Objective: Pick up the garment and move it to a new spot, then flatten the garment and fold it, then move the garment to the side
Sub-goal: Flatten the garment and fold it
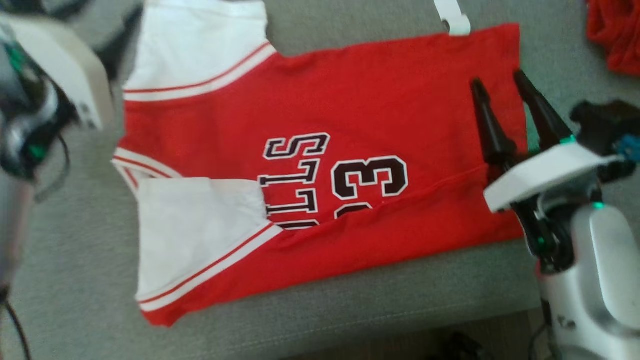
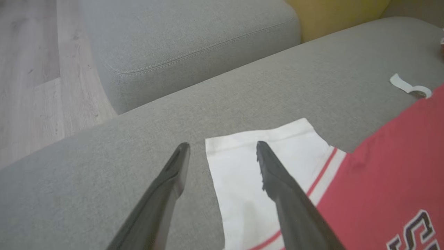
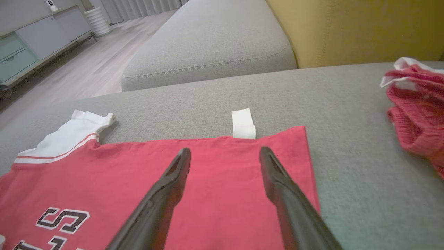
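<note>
Garment (image 1: 350,100) lies spread lengthwise on the grey sofa seat (image 1: 75,250), a red jersey with its collar end at 9 o'clock in the head view and its hem at 3 o'clock. Its near long side is turned up over the body, so the crease (image 1: 400,195) cuts across the lower part of the lettering. I judge this to be the first lengthwise fold already laid.

The seat has wide bare room at 9 o'clock and a narrower strip at 12 o'clock. At 6 o'clock its front edge runs close to the folded side, so little slack is left there.

The right tool (image 1: 497,79) stands over the hem end with its jaws apart, gripping nothing. The left tool (image 2: 222,145) is likewise open and empty, with one finger over bare seat and the other over the white far sleeve (image 2: 263,152). One tool at each end suits working a long fold from both ends together.

A second red cloth (image 1: 615,35) sits at 1 o'clock, well apart from the hem, and limits a shift that way. A white tag (image 1: 452,17) pokes out past the far hem corner.
</note>
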